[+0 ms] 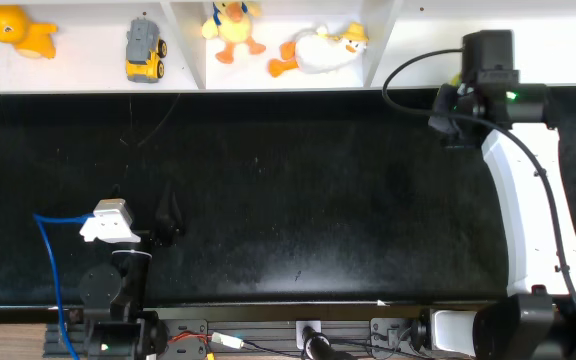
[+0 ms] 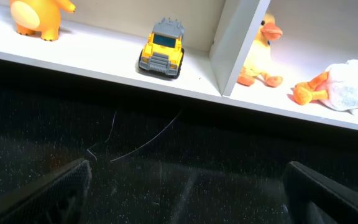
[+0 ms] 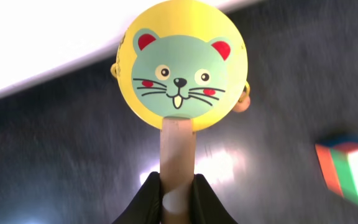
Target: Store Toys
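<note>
My right gripper [image 3: 178, 193] is shut on the wooden handle of a yellow rattle drum [image 3: 182, 68] with a green mouse face, held above the black mat close to the white shelf's edge [image 3: 36, 56]. From above, this gripper [image 1: 455, 108] is at the far right, just in front of the shelf [image 1: 268, 85]. On the shelf are an orange dinosaur-like toy, a yellow truck [image 1: 145, 52], a yellow plush duck [image 1: 233, 28] and a white plush duck [image 1: 320, 50]. My left gripper [image 2: 188, 199] is open and empty over the mat at the near left [image 1: 164, 218], facing the truck [image 2: 161, 55].
A multicoloured cube [image 3: 351, 171] lies on the black mat near the rattle. A vertical divider [image 2: 241, 43] separates the truck's compartment from the plush ducks [image 2: 263, 53]. A blue cable [image 1: 53, 260] loops beside the left arm's base.
</note>
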